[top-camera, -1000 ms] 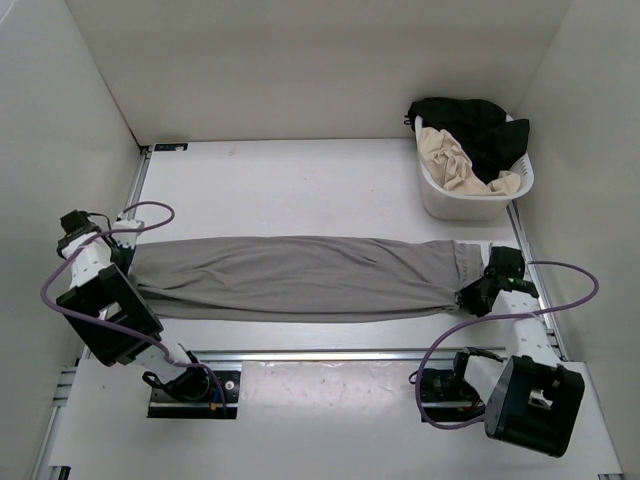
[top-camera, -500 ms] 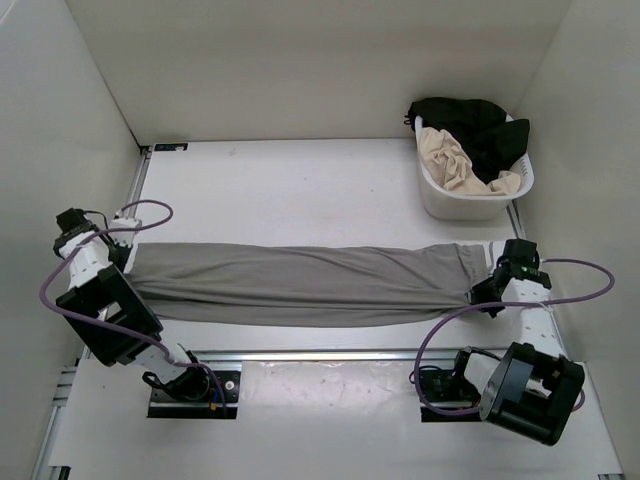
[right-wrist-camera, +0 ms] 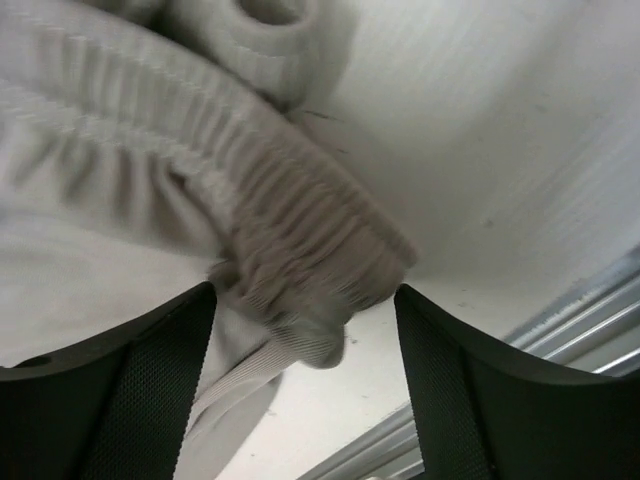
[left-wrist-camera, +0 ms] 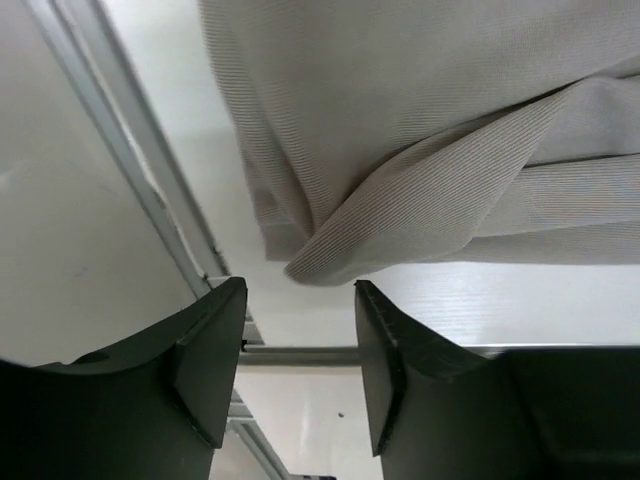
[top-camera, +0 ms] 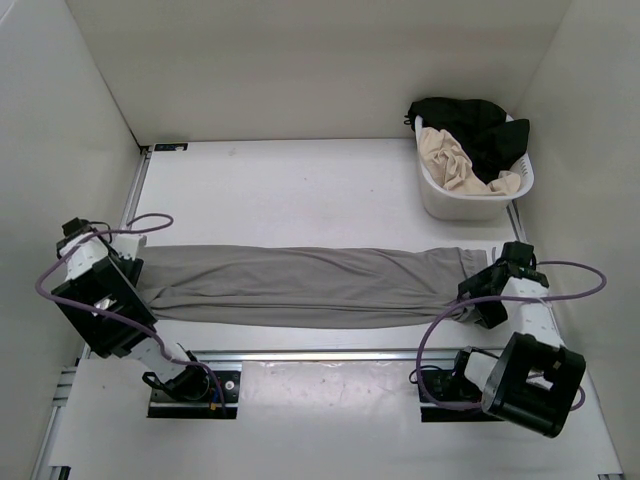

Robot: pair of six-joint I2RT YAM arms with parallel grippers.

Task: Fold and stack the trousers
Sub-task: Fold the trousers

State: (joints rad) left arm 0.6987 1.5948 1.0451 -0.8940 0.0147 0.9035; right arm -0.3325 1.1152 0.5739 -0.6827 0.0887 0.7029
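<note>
The grey trousers lie stretched flat across the table from left to right, legs together. Their leg ends are at the left and the gathered waistband is at the right. My left gripper stands at the leg ends. In the left wrist view this gripper is open, and a fold of cloth lies just beyond its fingertips, free of them. My right gripper stands at the waist end. In the right wrist view it is open wide, with the waistband's corner loose between the fingers.
A white basket stands at the back right, holding a beige garment and a black garment. An aluminium rail runs along the near edge by the arm bases. White walls close in the left, right and back.
Both grippers were shut on the ends of the trousers and have opened, letting them go. The cloth has gone slack and its left end has slid slightly right.
</note>
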